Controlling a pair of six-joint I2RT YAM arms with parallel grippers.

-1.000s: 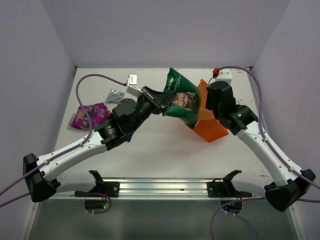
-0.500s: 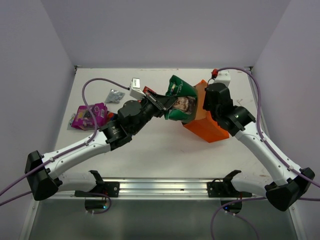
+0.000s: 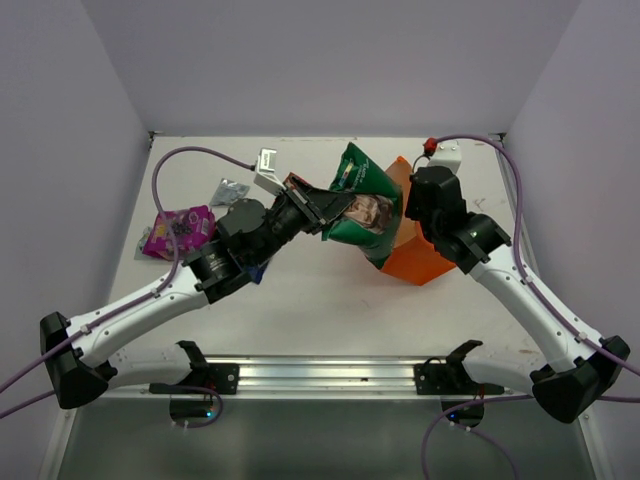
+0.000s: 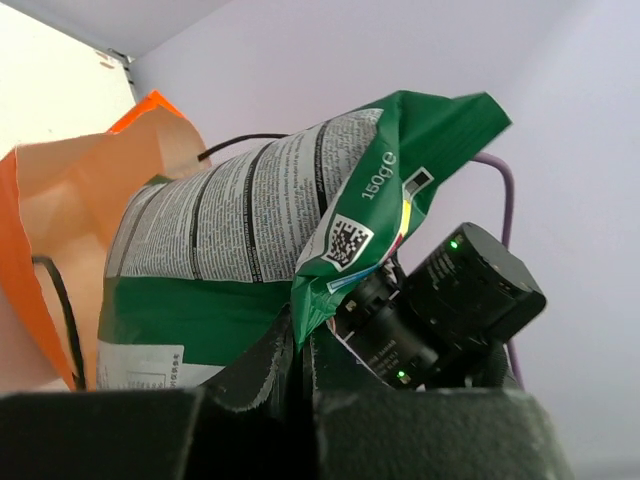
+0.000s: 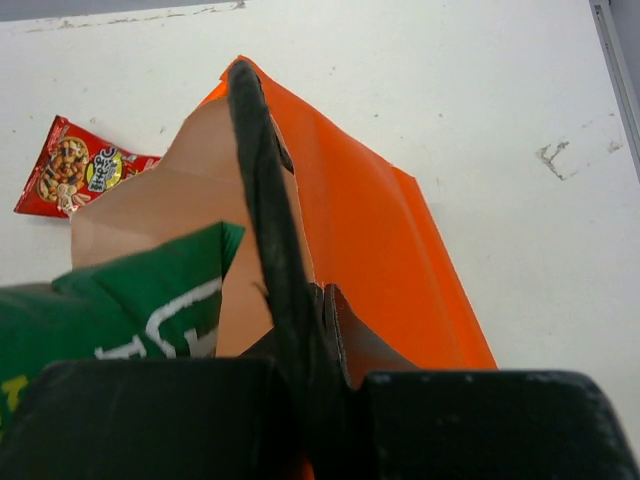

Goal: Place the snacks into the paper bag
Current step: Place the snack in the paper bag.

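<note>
My left gripper (image 3: 318, 205) is shut on a corner of the green-and-white packet (image 3: 362, 208) and holds it in the air at the mouth of the orange paper bag (image 3: 418, 258). In the left wrist view the packet (image 4: 240, 250) hangs in front of the bag's pale inside (image 4: 60, 190). My right gripper (image 5: 330, 310) is shut on the bag's rim and black cord handle (image 5: 262, 190) and holds the bag (image 5: 380, 250) open. The magenta packet (image 3: 178, 228), the silver packet (image 3: 232, 189) and the red packet (image 5: 85, 170) lie on the table. A dark blue packet (image 3: 258, 268) peeks from under my left arm.
A white camera mount with a red plug sits on my right arm. White walls close the table at the left, back and right. The right arm's black wrist (image 4: 450, 310) is close behind the green packet.
My left gripper dipped the green packet toward the bag, then lifted it slightly again. The right gripper and the bag's rim shifted a little with it.
</note>
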